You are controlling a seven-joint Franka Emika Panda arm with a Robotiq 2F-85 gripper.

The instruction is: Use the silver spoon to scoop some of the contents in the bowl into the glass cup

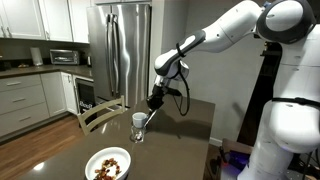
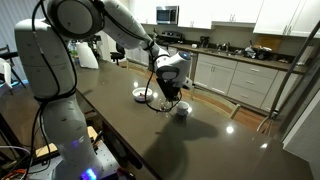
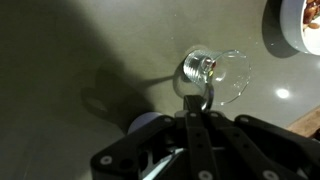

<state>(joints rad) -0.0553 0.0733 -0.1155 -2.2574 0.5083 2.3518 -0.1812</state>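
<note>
Only partly visible, the silver spoon (image 3: 202, 95) is clamped in the end effector (image 3: 196, 118), its tip lost in the glass cup (image 3: 224, 78).

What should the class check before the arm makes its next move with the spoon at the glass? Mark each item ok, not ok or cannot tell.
1. Pincer shut on the silver spoon: ok, the handle runs out from between its fingers in the wrist view.
2. Spoon tip reaching the glass cup: ok, it meets the cup's mouth.
3. Glass cup upright on the table: ok in both exterior views.
4. Food on the spoon or already in the cup: cannot tell, too small.
5. Contents left in the bowl: ok, a brown heap shows.
6. Bowl standing apart from the cup: ok.
</note>
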